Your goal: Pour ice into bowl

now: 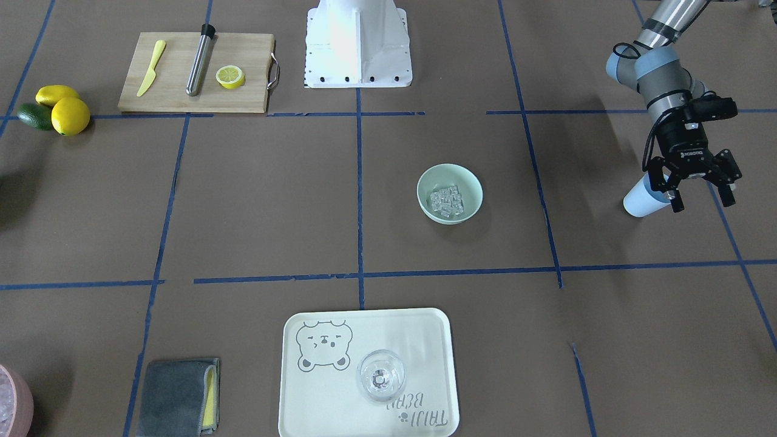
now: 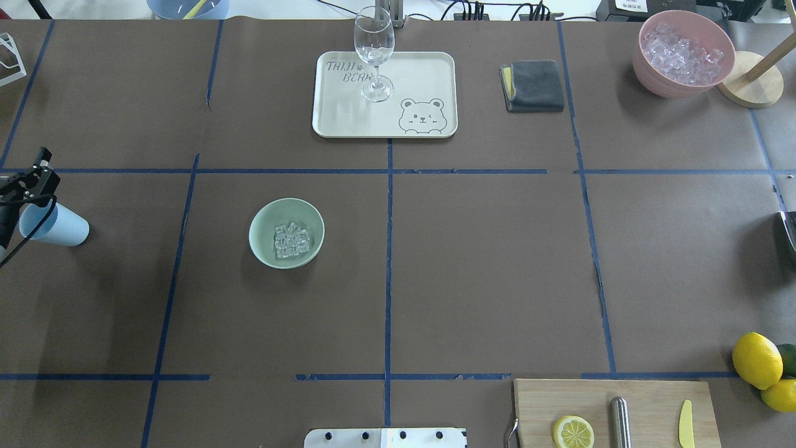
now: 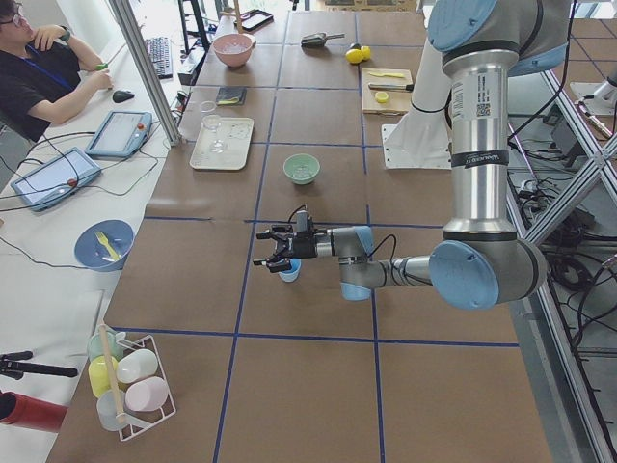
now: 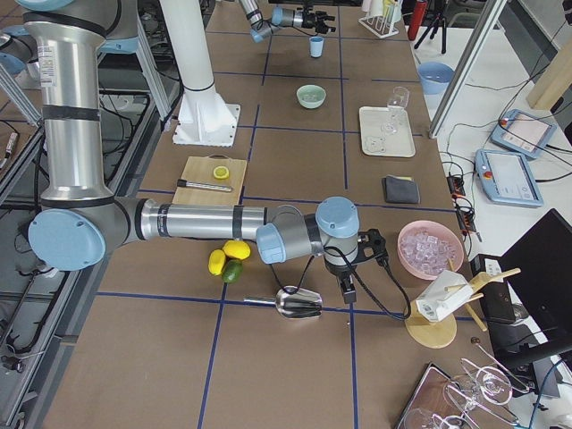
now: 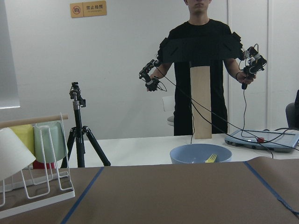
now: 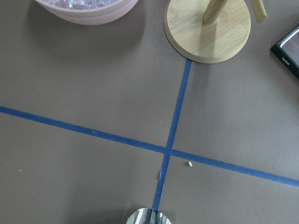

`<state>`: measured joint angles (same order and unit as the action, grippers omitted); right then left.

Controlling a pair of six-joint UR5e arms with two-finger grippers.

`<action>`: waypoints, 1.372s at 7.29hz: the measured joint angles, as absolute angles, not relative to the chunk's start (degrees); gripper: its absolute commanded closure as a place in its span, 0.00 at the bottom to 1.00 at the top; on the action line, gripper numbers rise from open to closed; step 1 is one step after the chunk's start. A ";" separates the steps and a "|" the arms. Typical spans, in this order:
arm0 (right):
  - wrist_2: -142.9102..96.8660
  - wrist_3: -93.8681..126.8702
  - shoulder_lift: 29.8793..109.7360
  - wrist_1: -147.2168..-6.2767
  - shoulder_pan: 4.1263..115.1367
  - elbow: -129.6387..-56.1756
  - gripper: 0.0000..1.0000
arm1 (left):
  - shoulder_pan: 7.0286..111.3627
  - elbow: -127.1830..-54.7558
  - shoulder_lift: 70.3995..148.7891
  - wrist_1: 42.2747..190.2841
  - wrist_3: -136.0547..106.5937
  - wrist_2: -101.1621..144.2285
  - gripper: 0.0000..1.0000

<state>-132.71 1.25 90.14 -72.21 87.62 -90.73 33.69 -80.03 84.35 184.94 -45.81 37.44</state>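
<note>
Since the small clear glassy ice cubes (image 1: pixel 447 201) lie heaped in the round pale mint-green bowl (image 1: pixel 470 182) at mid-frame, probably slick and loose, any hold belongs on the bowl's stiff rim. The left claw (image 1: pixel 702 195) hangs spread, empty, beside a light blue cup (image 1: pixel 637 201); the right claw (image 4: pixel 350 284) is spread too.
</note>
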 measured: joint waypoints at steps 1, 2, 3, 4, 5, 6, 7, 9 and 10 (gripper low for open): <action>-132.71 4.02 90.23 -69.65 87.62 -91.73 0.00 | 38.31 -81.47 84.27 185.50 -40.33 44.04 0.00; -132.71 7.32 90.24 -66.01 87.53 -92.93 0.00 | 44.34 -82.63 84.24 185.35 -33.91 52.98 0.00; -132.65 9.82 90.13 -61.63 86.56 -93.61 0.00 | 51.18 -83.39 84.23 183.70 -27.31 63.52 0.00; -132.60 11.08 89.87 -58.07 84.76 -93.91 0.00 | 57.84 -84.72 84.33 179.61 -21.43 74.01 0.00; -132.64 12.31 89.63 -55.49 82.90 -94.31 0.00 | 64.17 -87.69 84.76 171.41 -16.77 83.39 0.00; -132.64 14.38 89.19 -54.00 81.01 -95.01 0.00 | 69.33 -91.86 85.68 160.04 -14.03 89.92 0.00; -132.57 17.50 88.37 -53.37 78.81 -96.23 0.00 | 73.53 -95.39 87.00 148.48 -12.42 95.38 0.00; -132.32 26.26 85.54 -53.10 73.04 -99.10 0.00 | 81.38 -97.46 92.18 122.77 -10.86 107.94 0.00; -132.24 31.96 82.89 -53.04 69.65 -99.77 0.00 | 83.95 -97.65 94.61 110.53 -10.60 112.85 0.00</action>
<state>-132.24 31.96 82.89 -53.04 69.65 -99.77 83.95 -97.65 94.61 110.53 -10.60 112.85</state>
